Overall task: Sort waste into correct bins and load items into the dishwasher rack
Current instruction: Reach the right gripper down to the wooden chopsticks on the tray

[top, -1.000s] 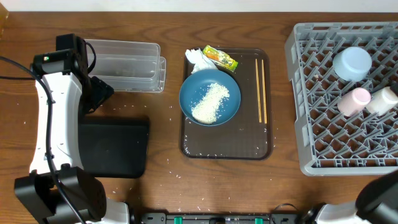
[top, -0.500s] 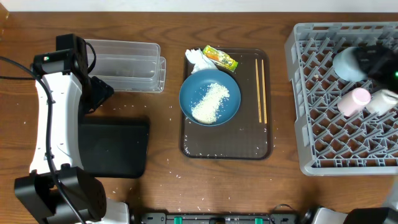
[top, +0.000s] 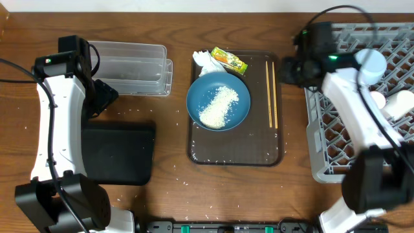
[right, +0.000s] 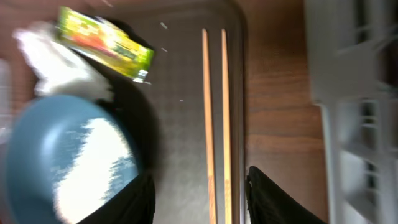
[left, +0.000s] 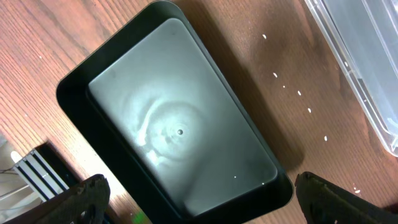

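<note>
At 8 o'clock the black tray (top: 119,155) lay under the wide-open left gripper (left: 202,199), the serving tray (top: 259,145) at centre held the plate (top: 240,115) of rice (top: 218,107), the napkin (top: 206,62) and the wrapper (top: 229,61), the rack (top: 326,152) at 3 o'clock held the bowl (top: 374,61), and the right gripper (right: 204,199), newly swung in, hovered part-open over the chopsticks (top: 272,94).
</note>
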